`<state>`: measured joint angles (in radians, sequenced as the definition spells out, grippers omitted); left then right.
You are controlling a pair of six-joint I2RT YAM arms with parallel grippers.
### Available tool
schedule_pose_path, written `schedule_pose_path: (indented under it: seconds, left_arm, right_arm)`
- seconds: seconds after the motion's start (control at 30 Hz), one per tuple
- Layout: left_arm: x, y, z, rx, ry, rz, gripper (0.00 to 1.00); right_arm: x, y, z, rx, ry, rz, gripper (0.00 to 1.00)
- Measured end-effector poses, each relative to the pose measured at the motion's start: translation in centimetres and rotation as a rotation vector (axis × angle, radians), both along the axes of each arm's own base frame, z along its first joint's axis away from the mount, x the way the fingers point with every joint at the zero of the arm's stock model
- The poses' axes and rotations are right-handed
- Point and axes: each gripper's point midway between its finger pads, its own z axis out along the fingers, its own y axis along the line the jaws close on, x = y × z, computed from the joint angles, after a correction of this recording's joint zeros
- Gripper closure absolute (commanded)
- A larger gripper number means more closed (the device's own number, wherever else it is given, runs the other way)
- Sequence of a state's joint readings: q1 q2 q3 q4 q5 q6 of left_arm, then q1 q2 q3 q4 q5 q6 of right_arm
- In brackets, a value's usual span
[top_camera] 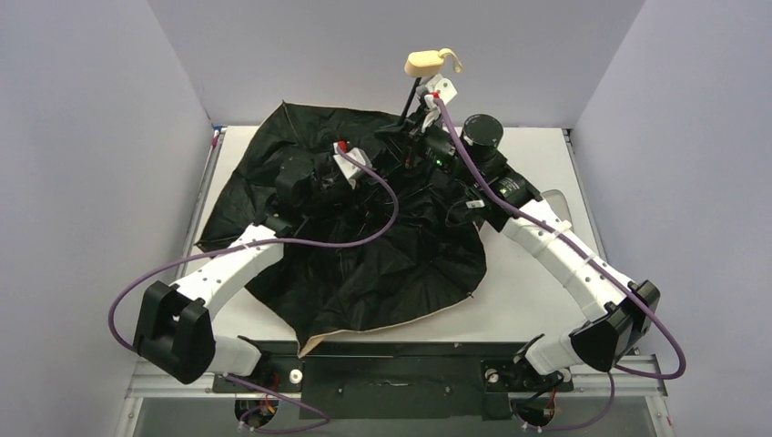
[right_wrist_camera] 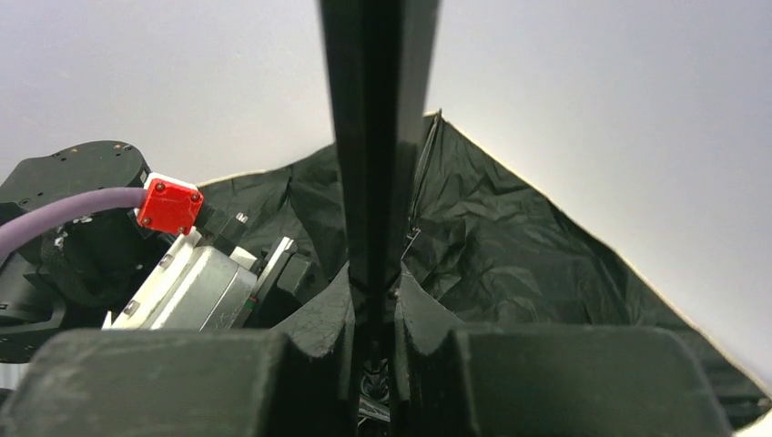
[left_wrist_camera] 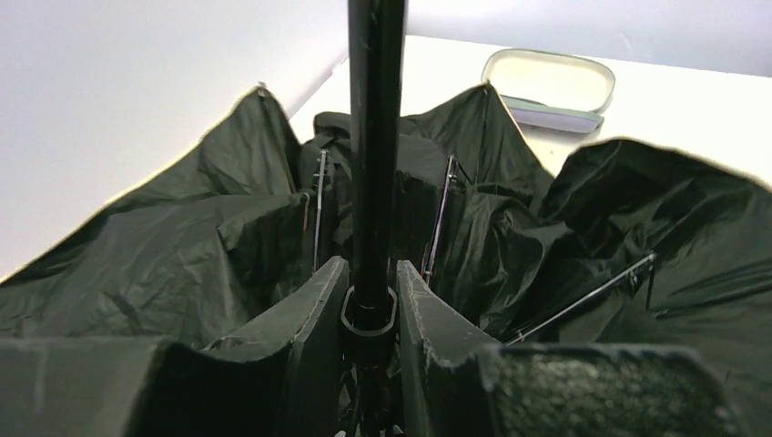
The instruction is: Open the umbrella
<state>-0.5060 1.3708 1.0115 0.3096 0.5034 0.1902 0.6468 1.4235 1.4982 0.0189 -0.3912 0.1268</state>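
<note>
Left fingers are narrowed onto the ring at the foot of the umbrella shaft, touching it on both sides. Right fingers are clamped tight on the same shaft, nearer the handle. Canopy lies black lining up across the tabletop, from the back left through the centre to the front edge; handle stands raised at 12 o'clock.

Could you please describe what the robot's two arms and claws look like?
Both the left arm and right arm have white links and black joints. A purple cable loops along each, ending in a red plug. The left claw and right claw have dark, wedge-shaped fingers.
</note>
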Motion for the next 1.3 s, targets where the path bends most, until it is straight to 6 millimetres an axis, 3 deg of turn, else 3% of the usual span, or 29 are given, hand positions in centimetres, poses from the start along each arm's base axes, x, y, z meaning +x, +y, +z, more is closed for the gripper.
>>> schedule_pose_path:
  seconds: [0.17,0.47,0.53,0.73,0.9,1.0,1.2,1.3]
  left_arm:
    - [0.0,0.5,-1.4,0.015,-0.005,-0.025,0.78]
    - [1.8,1.6,-3.4,0.028,0.01,-0.013,0.7]
    - [2.0,1.6,-3.6,0.028,0.015,-0.015,0.59]
    - [3.3,2.6,-3.3,0.024,0.08,0.031,0.04]
    - [4.4,4.7,-0.3,0.006,0.148,0.109,0.03]
    - [4.1,6.8,3.9,-0.049,0.14,0.157,0.03]
    - [-0.2,12.0,13.1,-0.184,0.014,0.261,0.03]
    - [-2.2,13.4,14.9,-0.19,-0.04,0.286,0.03]
  right_arm:
    - [0.5,0.1,-0.5,0.007,0.045,-0.002,1.0]
    - [2.2,-0.2,0.2,0.03,0.069,-0.024,1.0]
    - [2.5,-0.3,0.0,0.027,0.073,-0.028,1.0]
    - [2.6,-0.2,-0.1,0.014,0.056,-0.015,1.0]
    - [3.4,-1.2,1.0,0.011,-0.039,-0.04,1.0]
    - [4.6,-2.6,0.8,-0.012,-0.071,-0.079,1.0]
    - [5.5,-3.5,0.3,-0.047,-0.088,-0.129,1.0]
    - [5.6,-3.6,0.5,-0.036,-0.087,-0.142,1.0]
